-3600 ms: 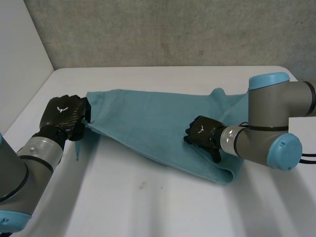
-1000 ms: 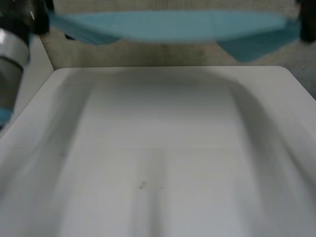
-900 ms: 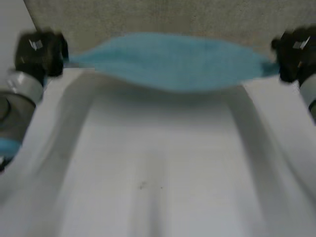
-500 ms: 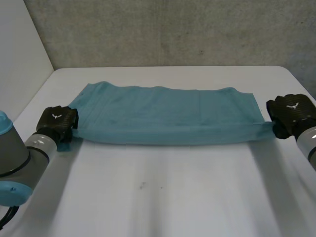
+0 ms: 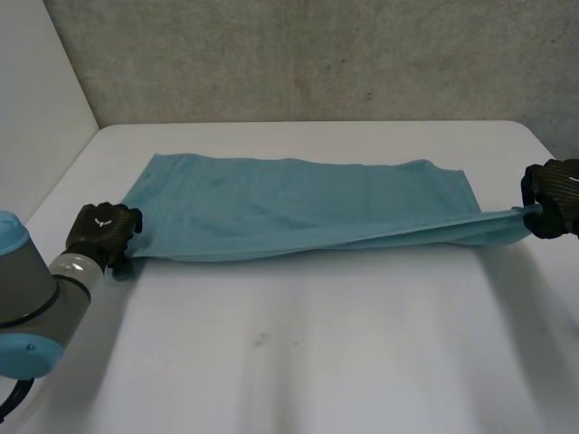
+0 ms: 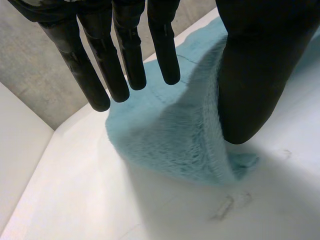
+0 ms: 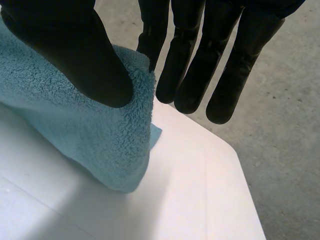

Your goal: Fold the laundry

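A teal towel [image 5: 298, 208] lies spread lengthwise across the white table [image 5: 317, 362]. My left hand [image 5: 101, 228] rests at the towel's near left corner. In the left wrist view its fingers [image 6: 120, 65] are straight and stand apart from the thumb, and the fluffy corner [image 6: 170, 145] lies on the table below them, not gripped. My right hand [image 5: 554, 194] is at the table's right edge and holds the near right corner, drawn out into a taut strip. In the right wrist view the thumb [image 7: 75, 55] pinches the towel [image 7: 90, 120] against a finger.
A white wall [image 5: 36, 108] runs along the table's left side. A concrete wall stands beyond the far edge and shows past the table's right corner [image 7: 235, 155]. The bare near half of the table has free room.
The towel was swung through the air and laid flat. Since then my right hand has moved outward, stretching its corner, and my left hand's fingers have opened off the left corner.
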`<move>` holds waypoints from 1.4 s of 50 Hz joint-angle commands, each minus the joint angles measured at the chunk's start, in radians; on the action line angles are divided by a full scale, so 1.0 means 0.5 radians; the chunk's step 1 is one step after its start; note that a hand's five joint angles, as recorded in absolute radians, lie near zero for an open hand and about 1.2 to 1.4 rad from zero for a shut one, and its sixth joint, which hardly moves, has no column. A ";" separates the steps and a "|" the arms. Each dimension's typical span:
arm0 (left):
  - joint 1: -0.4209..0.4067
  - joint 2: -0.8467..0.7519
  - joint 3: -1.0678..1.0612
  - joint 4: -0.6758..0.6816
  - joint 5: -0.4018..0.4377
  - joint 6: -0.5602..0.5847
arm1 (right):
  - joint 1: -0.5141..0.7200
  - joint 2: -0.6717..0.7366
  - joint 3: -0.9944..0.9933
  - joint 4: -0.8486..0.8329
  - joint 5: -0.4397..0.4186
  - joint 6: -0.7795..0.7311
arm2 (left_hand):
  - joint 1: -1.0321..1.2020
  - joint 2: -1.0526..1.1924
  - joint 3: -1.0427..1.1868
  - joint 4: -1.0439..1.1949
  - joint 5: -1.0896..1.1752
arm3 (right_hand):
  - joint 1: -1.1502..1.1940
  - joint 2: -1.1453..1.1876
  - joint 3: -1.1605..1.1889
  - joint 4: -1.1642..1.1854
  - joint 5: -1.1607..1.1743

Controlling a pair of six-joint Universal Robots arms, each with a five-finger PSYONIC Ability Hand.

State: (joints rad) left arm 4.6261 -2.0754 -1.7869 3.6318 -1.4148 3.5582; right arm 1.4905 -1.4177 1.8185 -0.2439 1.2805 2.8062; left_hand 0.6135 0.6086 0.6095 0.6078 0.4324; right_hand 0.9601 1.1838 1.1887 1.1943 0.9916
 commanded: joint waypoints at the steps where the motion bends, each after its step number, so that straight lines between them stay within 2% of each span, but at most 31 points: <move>1: 0.022 0.000 -0.013 0.054 -0.017 0.004 | -0.045 0.028 -0.017 0.000 0.007 -0.010 | 0.379 0.388 0.387 0.390 0.392 | 0.872 0.425 0.415 0.404 0.460; 2: 0.022 0.000 -0.013 0.054 -0.017 0.004 | -0.045 0.028 -0.017 0.000 0.007 -0.010 | 0.380 0.390 0.388 0.392 0.393 | 0.872 0.425 0.415 0.404 0.460; 3: 0.041 0.012 -0.019 0.054 -0.014 0.004 | -0.045 0.037 -0.020 0.006 0.010 -0.013 | 0.741 0.750 0.749 0.752 0.754 | 0.872 0.425 0.415 0.404 0.460; 4: 0.041 0.012 -0.019 0.054 -0.014 0.004 | -0.045 0.050 -0.020 0.009 0.010 -0.016 | 0.744 0.754 0.752 0.756 0.757 | 0.872 0.425 0.415 0.404 0.460; 6: 0.065 0.034 -0.025 0.048 -0.014 0.001 | -0.042 0.062 -0.023 0.012 0.010 -0.029 | 1.562 1.571 1.570 1.573 1.575 | 0.872 0.425 0.415 0.404 0.460; 13: 0.108 0.175 -0.080 0.020 -0.008 0.004 | -0.039 0.071 -0.023 0.071 0.016 -0.121 | 1.566 1.575 1.574 1.577 1.579 | 0.872 0.425 0.415 0.404 0.460; 19: 0.182 0.534 -0.234 -0.149 0.010 0.069 | -0.051 0.034 -0.066 0.420 0.007 -0.403 | 1.566 1.575 1.574 1.577 1.579 | 0.872 0.425 0.415 0.404 0.460; 20: 0.206 0.646 -0.264 -0.240 0.016 0.120 | -0.072 0.010 -0.072 0.560 0.007 -0.518 | 1.566 1.575 1.574 1.577 1.579 | 0.872 0.425 0.415 0.404 0.460; 21: 0.206 0.647 -0.264 -0.241 0.016 0.121 | -0.073 0.010 -0.072 0.561 0.007 -0.520 | 1.566 1.575 1.574 1.577 1.579 | 0.872 0.425 0.415 0.404 0.460; 23: 0.261 0.882 -0.310 -0.479 0.019 0.249 | -0.152 -0.067 -0.057 0.873 0.004 -0.797 | 1.566 1.575 1.574 1.577 1.579 | 0.872 0.425 0.415 0.404 0.460; 24: 0.262 0.884 -0.310 -0.480 0.019 0.250 | -0.152 -0.067 -0.057 0.874 0.004 -0.799 | 1.566 1.575 1.574 1.577 1.579 | 0.872 0.425 0.415 0.404 0.460; 26: 0.317 1.085 -0.322 -0.749 0.038 0.357 | -0.244 -0.174 -0.029 1.180 -0.005 -1.101 | 1.566 1.575 1.574 1.577 1.579 | 0.872 0.425 0.415 0.404 0.460; 27: 0.317 1.086 -0.322 -0.750 0.038 0.357 | -0.244 -0.174 -0.029 1.181 -0.005 -1.103 | 1.566 1.575 1.574 1.577 1.579 | 0.872 0.425 0.415 0.404 0.460; 28: 0.338 1.165 -0.322 -0.890 0.068 0.400 | -0.293 -0.250 -0.014 1.309 -0.005 -1.224 | 1.566 1.575 1.574 1.577 1.579 | 0.872 0.425 0.415 0.404 0.460; 29: 0.338 1.166 -0.322 -0.891 0.069 0.400 | -0.354 -0.330 0.001 1.413 -0.014 -1.329 | 1.566 1.575 1.574 1.577 1.579 | 0.872 0.425 0.415 0.404 0.460; 31: 0.387 1.282 -0.326 -1.139 0.175 0.470 | -0.422 -0.413 0.005 1.490 -0.024 -1.412 | 1.566 1.575 1.574 1.577 1.579 | 0.872 0.425 0.415 0.404 0.460; 32: 0.387 1.282 -0.326 -1.140 0.176 0.471 | -0.422 -0.414 0.005 1.491 -0.024 -1.412 | 1.566 1.575 1.574 1.577 1.579 | 0.872 0.425 0.415 0.404 0.460; 34: 0.439 1.316 -0.332 -1.280 0.316 0.510 | -0.505 -0.530 0.005 1.534 -0.088 -1.535 | 1.566 1.575 1.574 1.577 1.579 | 0.872 0.425 0.415 0.404 0.460; 36: 0.452 1.313 -0.344 -1.296 0.375 0.514 | -0.514 -0.551 0.005 1.531 -0.137 -1.566 | 1.566 1.575 1.574 1.577 1.579 | 0.872 0.425 0.415 0.404 0.460; 40: 0.461 1.252 -0.335 -1.193 0.461 0.508 | -0.514 -0.537 0.002 1.488 -0.281 -1.541 | 1.566 1.575 1.574 1.577 1.579 | 0.872 0.425 0.415 0.404 0.460; 46: 0.406 0.942 -0.255 -0.907 0.449 0.517 | -0.468 -0.266 -0.051 1.190 -0.303 -1.354 | 1.566 1.575 1.574 1.577 1.579 | 0.872 0.425 0.415 0.404 0.460; 48: 0.308 0.746 -0.139 -0.772 0.431 0.514 | -0.319 -0.062 -0.179 0.992 -0.230 -1.220 | 1.566 1.575 1.574 1.577 1.579 | 0.872 0.425 0.415 0.404 0.460; 49: 0.308 0.745 -0.138 -0.772 0.431 0.514 | -0.318 -0.061 -0.179 0.991 -0.229 -1.219 | 1.566 1.575 1.574 1.577 1.579 | 0.872 0.425 0.415 0.404 0.460; 51: 0.268 0.632 -0.074 -0.720 0.403 0.511 | -0.150 0.110 -0.314 0.872 -0.083 -1.124 | 1.566 1.575 1.574 1.577 1.579 | 0.872 0.425 0.415 0.404 0.460; 52: 0.243 0.526 0.002 -0.677 0.354 0.514 | -0.149 0.111 -0.314 0.871 -0.082 -1.124 | 1.566 1.575 1.574 1.577 1.579 | 0.872 0.425 0.415 0.404 0.460; 53: 0.216 0.427 0.085 -0.649 0.299 0.514 | -0.076 0.193 -0.390 0.817 0.000 -1.103 | 1.566 1.575 1.574 1.577 1.579 | 0.872 0.425 0.415 0.404 0.460; 54: 0.216 0.426 0.086 -0.649 0.299 0.514 | -0.076 0.194 -0.391 0.816 0.001 -1.103 | 1.566 1.575 1.574 1.577 1.579 | 0.872 0.425 0.415 0.404 0.460; 56: 0.167 0.243 0.244 -0.618 0.189 0.511 | 0.037 0.356 -0.541 0.657 0.129 -1.069 | 1.566 1.575 1.574 1.577 1.579 | 0.872 0.425 0.415 0.404 0.460; 58: 0.139 0.160 0.333 -0.600 0.146 0.508 | 0.071 0.438 -0.608 0.569 0.178 -1.066 | 1.566 1.575 1.574 1.577 1.579 | 0.872 0.425 0.415 0.404 0.460; 67: 0.047 -0.160 0.668 -0.535 0.090 0.495 | 0.219 0.887 -0.983 0.221 0.228 -0.980 | 1.566 1.575 1.574 1.577 1.579 | 0.872 0.425 0.415 0.404 0.460; 70: 0.013 -0.245 0.761 -0.508 0.090 0.504 | 0.240 0.945 -1.045 0.187 0.234 -0.961 | 1.566 1.575 1.574 1.577 1.579 | 0.872 0.425 0.415 0.404 0.460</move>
State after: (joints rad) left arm 4.6585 -2.1231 -1.4866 3.3601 -1.3708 3.8061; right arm 1.5825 -1.0371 1.3839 -0.0889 1.3977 2.3021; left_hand 1.1687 1.2184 1.2163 1.2173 1.0387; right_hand 0.9595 1.1838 1.1886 1.1943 0.9918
